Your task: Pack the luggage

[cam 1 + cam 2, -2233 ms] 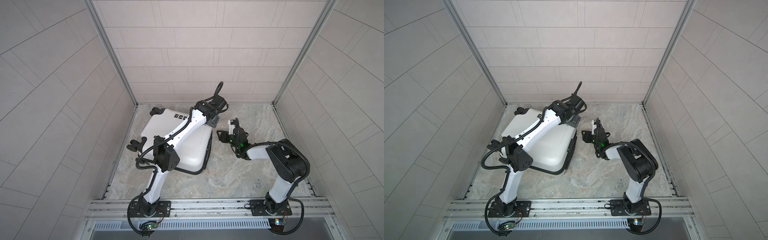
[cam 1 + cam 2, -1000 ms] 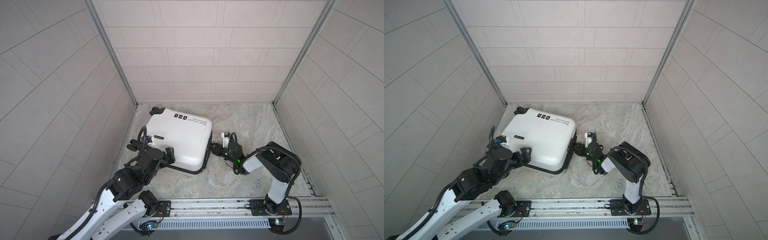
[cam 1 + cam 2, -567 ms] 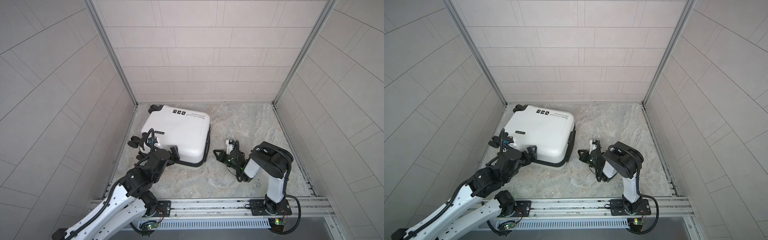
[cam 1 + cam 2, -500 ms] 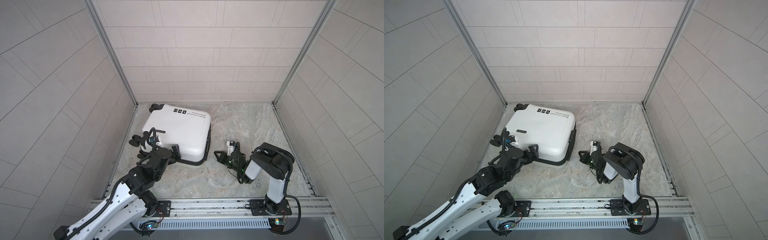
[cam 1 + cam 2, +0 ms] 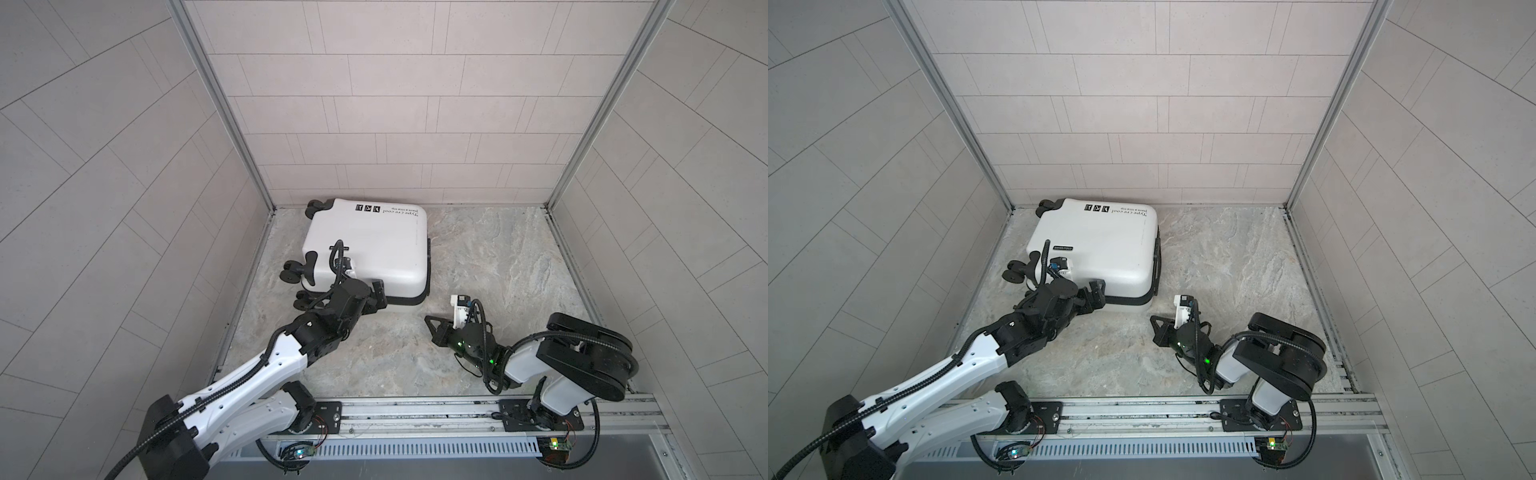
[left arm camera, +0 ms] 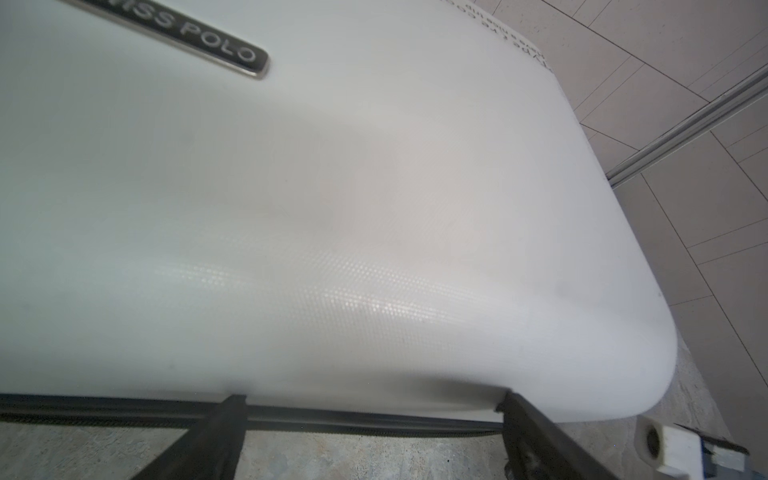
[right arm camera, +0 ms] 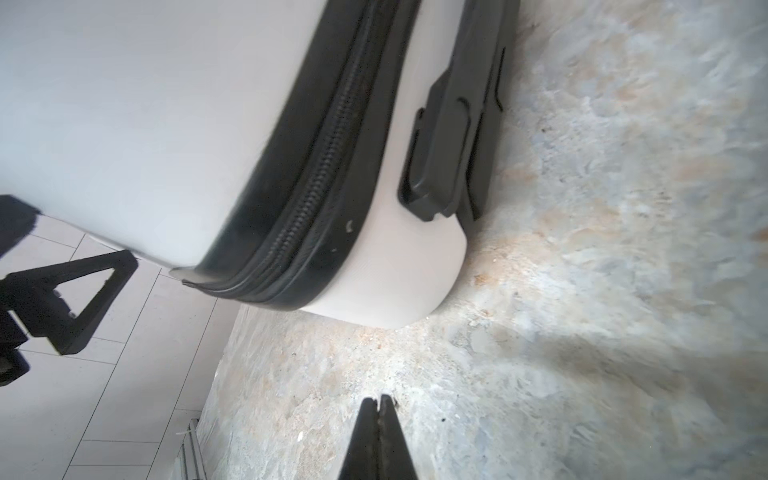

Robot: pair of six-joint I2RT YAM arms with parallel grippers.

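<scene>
Luggage [image 5: 374, 245], white, closed, lying flat in far left corner of marbled surface [image 5: 498, 270]. Left gripper [image 5: 374, 300] spread wide at its near edge by zipper band [image 7: 324, 166], holding nothing. Right gripper [image 7: 379, 400] pinched closed, empty, just off the case's near right corner. Seemingly closing stage; next, likely checking zipper band fully shut, needing a fine pinch.

Robot lab test cell, not a home. Grey tile-look wall panels [image 5: 395, 104] close three sides, with aluminium corner posts [image 5: 222, 104] and a stone-pattern bench [image 5: 498, 257]. Left arm [image 5: 249, 374] and right arm [image 5: 582, 365] are bolted to a front aluminium rail [image 5: 415, 415]. Vent grille [image 5: 415, 449] and bare circuit boards [image 5: 297, 451] with lit LEDs sit below.
</scene>
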